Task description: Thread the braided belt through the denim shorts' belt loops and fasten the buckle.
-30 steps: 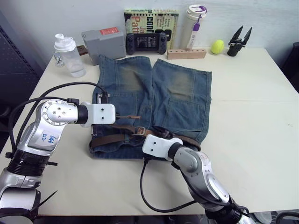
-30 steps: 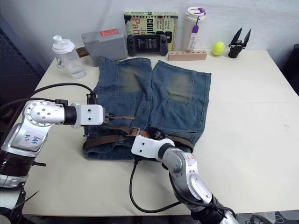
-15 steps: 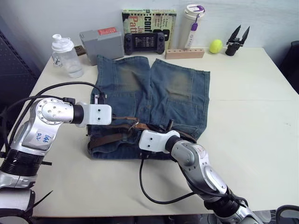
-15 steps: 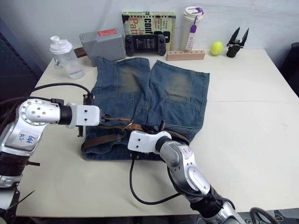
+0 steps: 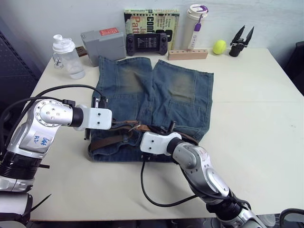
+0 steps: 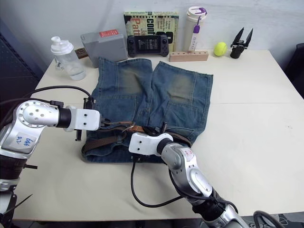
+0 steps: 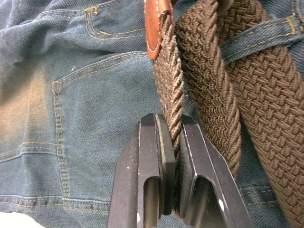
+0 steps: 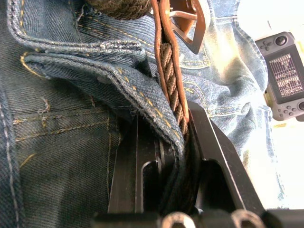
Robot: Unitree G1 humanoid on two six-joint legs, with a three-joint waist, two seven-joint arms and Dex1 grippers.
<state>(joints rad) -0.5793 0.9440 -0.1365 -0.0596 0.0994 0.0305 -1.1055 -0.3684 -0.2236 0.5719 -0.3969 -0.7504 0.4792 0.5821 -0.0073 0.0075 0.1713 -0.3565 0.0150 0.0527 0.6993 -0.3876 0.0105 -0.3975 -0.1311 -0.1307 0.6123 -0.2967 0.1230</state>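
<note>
Leftmost, the left gripper [image 7: 172,156] pinches a brown woven strand of the braided belt [image 7: 209,85] near its tan leather tip, over the denim shorts [image 5: 156,90] lying flat on the surface [image 5: 256,123]. Centrally, the buckle [image 8: 187,23] sits at the waistband. Rightward, the right gripper [image 8: 178,142] clamps belt and waistband together.

Brown braided belt [image 5: 113,139] along waistband of flat, faded denim shorts [image 5: 156,95].
</note>
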